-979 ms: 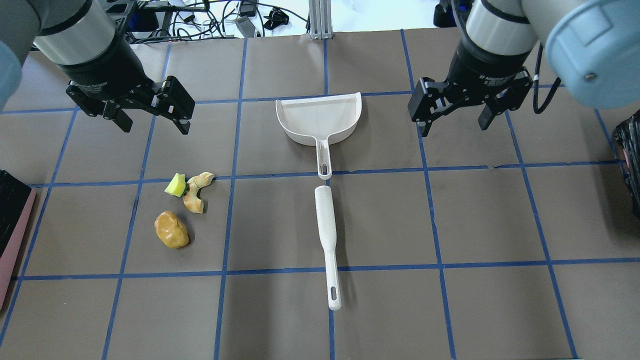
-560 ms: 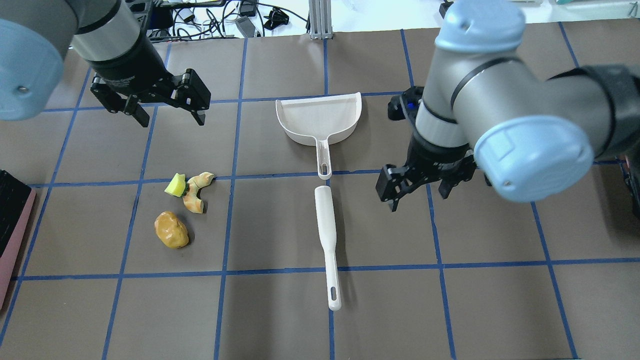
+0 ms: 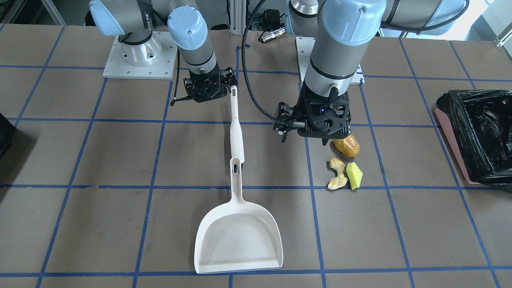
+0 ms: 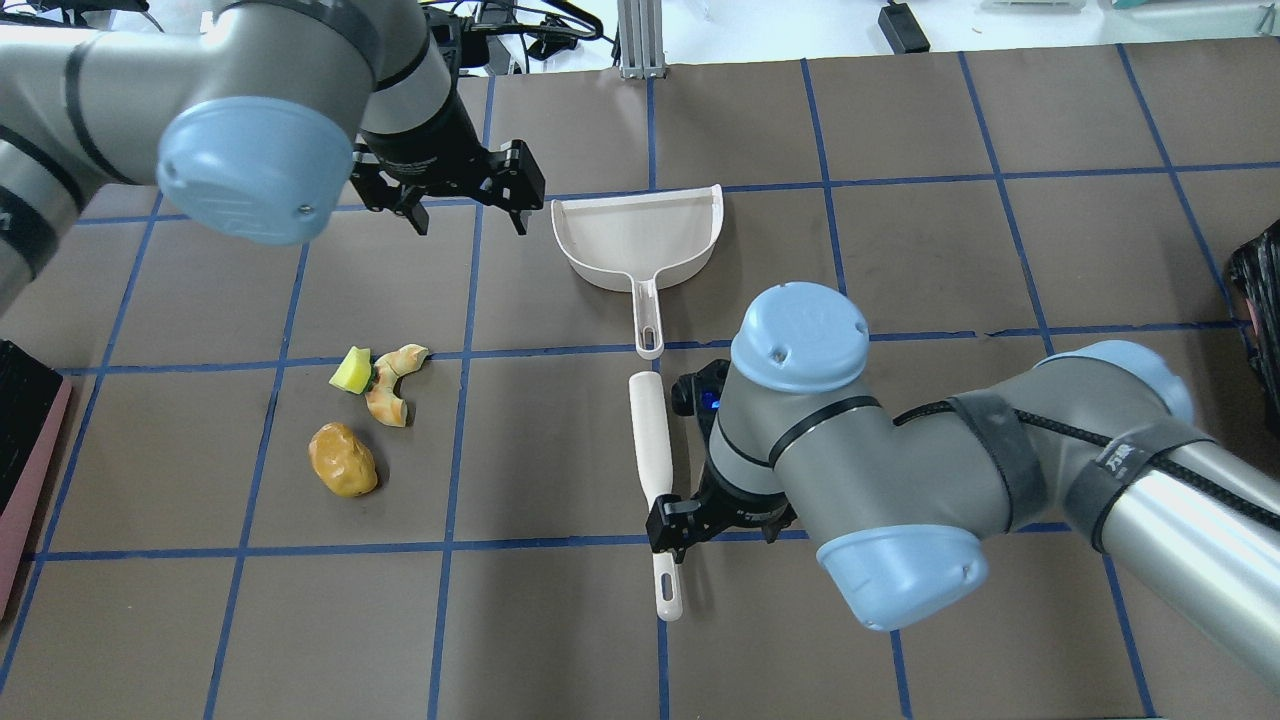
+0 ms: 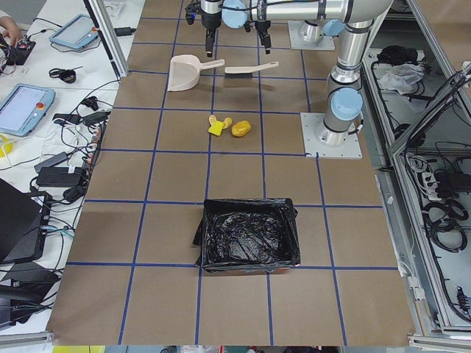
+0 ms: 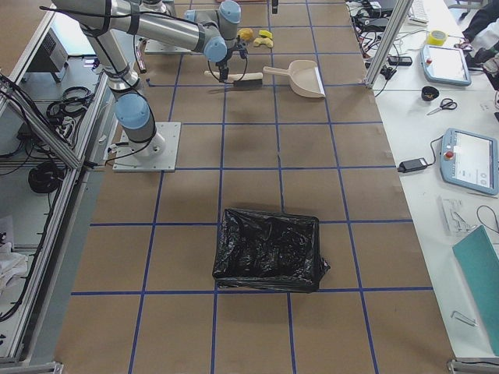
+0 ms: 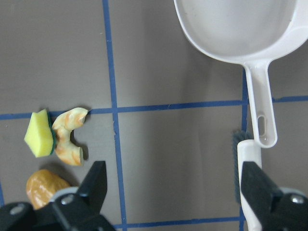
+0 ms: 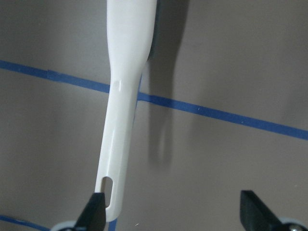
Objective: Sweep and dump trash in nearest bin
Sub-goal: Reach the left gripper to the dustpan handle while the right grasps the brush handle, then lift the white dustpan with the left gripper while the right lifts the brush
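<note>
The trash lies left of centre: a brown-orange potato-like lump (image 4: 343, 460), a tan peel piece (image 4: 392, 385) and a yellow-green wedge (image 4: 351, 371) touching the peel. A white dustpan (image 4: 640, 240) and a white brush (image 4: 655, 480) lie in line at the middle. My left gripper (image 4: 468, 212) is open and empty, hovering left of the dustpan and beyond the trash. My right gripper (image 4: 715, 530) is open over the brush handle (image 8: 125, 96), which sits by its left finger. The pink bin with black bag (image 3: 472, 96) stands at the table's left end (image 4: 20, 420).
A second black-bagged bin (image 4: 1262, 320) stands at the table's right edge. Blue tape lines grid the brown table. Cables and an aluminium post (image 4: 638, 40) sit beyond the far edge. The two arm bases (image 3: 140, 56) stand at the robot side.
My right arm has swung in and down from the far right to the brush handle. My left gripper has moved right, toward the dustpan. Trash, dustpan and brush have not moved.
</note>
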Motion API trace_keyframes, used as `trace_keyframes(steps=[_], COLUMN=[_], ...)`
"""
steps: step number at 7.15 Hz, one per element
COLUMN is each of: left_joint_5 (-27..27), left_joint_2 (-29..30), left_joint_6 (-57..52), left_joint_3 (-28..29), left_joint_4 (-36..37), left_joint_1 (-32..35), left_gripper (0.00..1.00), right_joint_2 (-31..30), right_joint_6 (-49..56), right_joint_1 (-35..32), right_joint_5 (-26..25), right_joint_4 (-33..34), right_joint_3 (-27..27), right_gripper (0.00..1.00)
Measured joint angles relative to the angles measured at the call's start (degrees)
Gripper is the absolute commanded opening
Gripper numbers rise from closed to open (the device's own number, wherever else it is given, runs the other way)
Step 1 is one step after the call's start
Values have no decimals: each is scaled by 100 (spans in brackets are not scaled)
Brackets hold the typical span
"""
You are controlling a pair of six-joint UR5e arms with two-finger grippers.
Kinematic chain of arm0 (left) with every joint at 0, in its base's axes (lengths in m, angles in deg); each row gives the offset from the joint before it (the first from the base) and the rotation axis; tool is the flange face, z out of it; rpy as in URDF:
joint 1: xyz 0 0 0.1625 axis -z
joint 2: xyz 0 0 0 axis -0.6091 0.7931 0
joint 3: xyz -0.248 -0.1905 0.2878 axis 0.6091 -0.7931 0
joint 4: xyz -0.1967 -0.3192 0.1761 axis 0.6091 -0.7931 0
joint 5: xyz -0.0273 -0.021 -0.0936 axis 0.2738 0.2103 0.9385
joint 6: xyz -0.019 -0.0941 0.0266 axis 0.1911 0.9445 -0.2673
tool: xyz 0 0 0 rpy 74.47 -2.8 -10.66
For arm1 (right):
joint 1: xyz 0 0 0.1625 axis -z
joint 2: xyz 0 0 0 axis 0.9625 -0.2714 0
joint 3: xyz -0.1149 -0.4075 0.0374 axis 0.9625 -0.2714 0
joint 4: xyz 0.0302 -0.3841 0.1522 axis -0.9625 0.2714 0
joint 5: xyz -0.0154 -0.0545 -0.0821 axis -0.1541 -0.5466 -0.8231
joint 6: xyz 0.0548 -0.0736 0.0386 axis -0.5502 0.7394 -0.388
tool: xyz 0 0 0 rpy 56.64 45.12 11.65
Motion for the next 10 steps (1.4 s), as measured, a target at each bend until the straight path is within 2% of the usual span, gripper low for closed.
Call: trace_keyframes(steps=[3,5,6,8,10], left_joint_5=[194,267,275,279,281], left_joint_2=[767,1182,1359,1644,1841], left_joint_6=[558,713,735,746,694], left_joint_3=[8,12,15,16,8], left_joint_4=[662,1030,1184,1350,1375], left_joint_1=[553,795,862,1010,1075], left_gripper=[100,99,99,90,90], right_joint_2=[288,508,552,617,689], right_joint_6=[-382,-494,-508,-515,-519], right_joint_1=[-595,-811,-840,-856,-863], right_joint_5=[10,-74,-99,-95,-94], right_joint_4=[473,674,696,749,869], right_joint_3=[76,81,79,57,47], right_gripper=[93,80,77,72,46])
